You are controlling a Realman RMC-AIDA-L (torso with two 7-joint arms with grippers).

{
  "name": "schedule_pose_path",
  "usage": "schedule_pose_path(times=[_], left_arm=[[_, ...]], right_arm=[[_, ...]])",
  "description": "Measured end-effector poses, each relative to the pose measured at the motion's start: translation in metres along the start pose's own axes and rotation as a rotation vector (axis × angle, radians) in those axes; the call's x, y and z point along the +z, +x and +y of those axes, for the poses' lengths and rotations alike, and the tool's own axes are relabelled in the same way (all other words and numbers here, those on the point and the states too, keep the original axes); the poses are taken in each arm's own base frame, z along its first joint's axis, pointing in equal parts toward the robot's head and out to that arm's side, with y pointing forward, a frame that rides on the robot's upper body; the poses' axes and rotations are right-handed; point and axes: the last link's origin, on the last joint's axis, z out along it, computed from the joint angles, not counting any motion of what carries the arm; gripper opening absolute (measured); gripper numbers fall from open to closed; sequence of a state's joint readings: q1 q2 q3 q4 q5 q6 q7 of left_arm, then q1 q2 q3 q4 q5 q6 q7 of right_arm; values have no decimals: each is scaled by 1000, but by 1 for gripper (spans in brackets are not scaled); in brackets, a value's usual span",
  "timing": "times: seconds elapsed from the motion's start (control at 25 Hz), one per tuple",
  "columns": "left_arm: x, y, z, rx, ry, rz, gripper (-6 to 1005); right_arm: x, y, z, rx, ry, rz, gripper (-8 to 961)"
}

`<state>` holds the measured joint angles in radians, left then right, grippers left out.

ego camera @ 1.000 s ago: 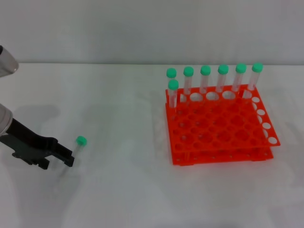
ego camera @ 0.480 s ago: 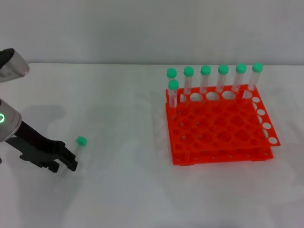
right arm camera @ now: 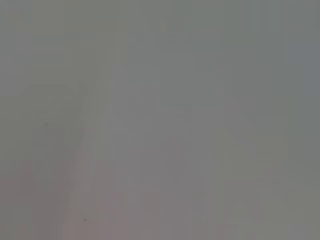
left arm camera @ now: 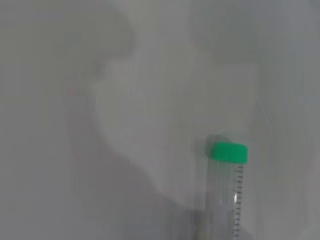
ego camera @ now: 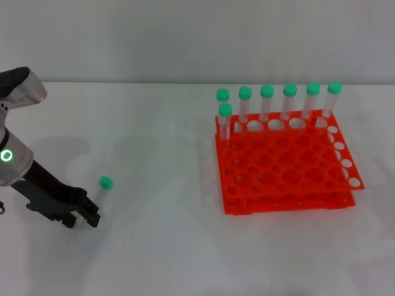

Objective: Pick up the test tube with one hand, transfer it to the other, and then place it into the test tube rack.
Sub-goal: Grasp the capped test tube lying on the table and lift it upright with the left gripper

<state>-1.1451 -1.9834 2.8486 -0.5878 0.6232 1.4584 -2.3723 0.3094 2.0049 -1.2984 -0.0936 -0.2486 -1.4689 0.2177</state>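
The test tube [ego camera: 102, 189] lies on the white table at the left, its green cap [ego camera: 105, 182] pointing away from me. The left wrist view shows the same test tube [left arm camera: 226, 200] and cap close up. My left gripper [ego camera: 83, 221], black with a green light ring on its wrist, sits low over the table at the tube's pointed end. Its fingers stand apart, open, and I see nothing clamped between them. The orange-red test tube rack [ego camera: 284, 169] stands at the right. My right gripper is out of view.
Several green-capped tubes [ego camera: 267, 102] stand upright in the rack's back row, and one more [ego camera: 225, 120] stands just in front at its left corner. White table [ego camera: 160, 148] lies between the tube and the rack. The right wrist view shows only plain grey.
My left gripper has shifted slightly down and toward me while its wrist turned, bringing the green ring into view. The tube's cap has stayed where it was.
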Motion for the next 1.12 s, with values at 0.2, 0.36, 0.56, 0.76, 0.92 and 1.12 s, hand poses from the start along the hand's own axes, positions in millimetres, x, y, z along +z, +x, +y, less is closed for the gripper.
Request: schedule_pose_path(times=[0.2, 0.36, 0.56, 0.76, 0.92, 1.12], left_arm=[[1, 2, -1, 2, 29, 0, 536], [4, 4, 1, 10, 36, -1, 534], [7, 6, 2, 16, 48, -3, 531], [7, 7, 1, 15, 58, -1, 493], [8, 8, 3, 18, 57, -1, 419], [6, 12, 7, 27, 56, 6, 291]], right_arm=[[2, 0, -1, -1, 4, 2, 869], [3, 1, -2, -2, 12, 9, 869], [5, 0, -3, -4, 11, 8, 869], [7, 1, -3, -6, 12, 14, 869], [10, 1, -3, -6, 11, 17, 869], [11, 2, -2, -6, 10, 20, 869]])
